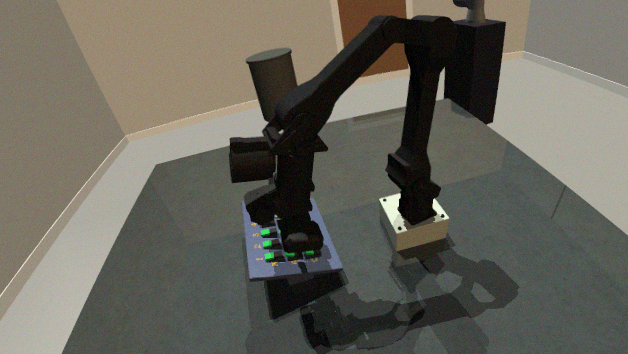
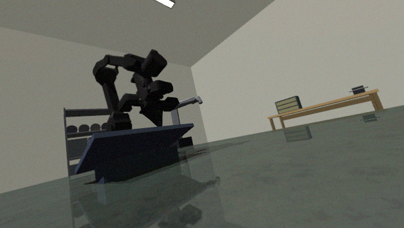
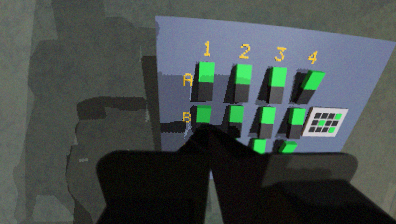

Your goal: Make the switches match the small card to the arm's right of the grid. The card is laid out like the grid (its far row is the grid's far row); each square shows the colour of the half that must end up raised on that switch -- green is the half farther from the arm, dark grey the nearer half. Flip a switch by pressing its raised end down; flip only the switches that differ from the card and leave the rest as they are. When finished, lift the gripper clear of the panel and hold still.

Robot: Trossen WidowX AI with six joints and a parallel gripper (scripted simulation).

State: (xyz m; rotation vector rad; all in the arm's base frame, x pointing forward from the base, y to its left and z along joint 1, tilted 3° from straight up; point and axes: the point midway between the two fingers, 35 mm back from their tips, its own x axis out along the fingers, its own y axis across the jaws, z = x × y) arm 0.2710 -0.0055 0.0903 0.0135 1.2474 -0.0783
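A blue tilted switch panel (image 1: pixel 331 258) (image 2: pixel 135 142) (image 3: pixel 350 65) carries a grid of rocker switches with green and dark grey halves. In the wrist view, row A switches (image 3: pixel 243 80) and row B switches (image 3: pixel 268 120) show under columns 1 to 4, and a third row (image 3: pixel 259 146) is partly hidden by the gripper. The small card (image 3: pixel 327 123) lies right of switch B4. My gripper (image 3: pixel 205 129) (image 1: pixel 298 243) is shut and empty. Its tip sits low over the panel at the near edge of switch B1 (image 3: pixel 203 114).
The arm's pale base block (image 1: pixel 414 227) stands right of the panel. A dark cylinder (image 1: pixel 272 80) and a tall dark box (image 1: pixel 475 70) stand farther back. A shelf (image 2: pixel 75 132) and a wooden table (image 2: pixel 325 106) show in the exterior view.
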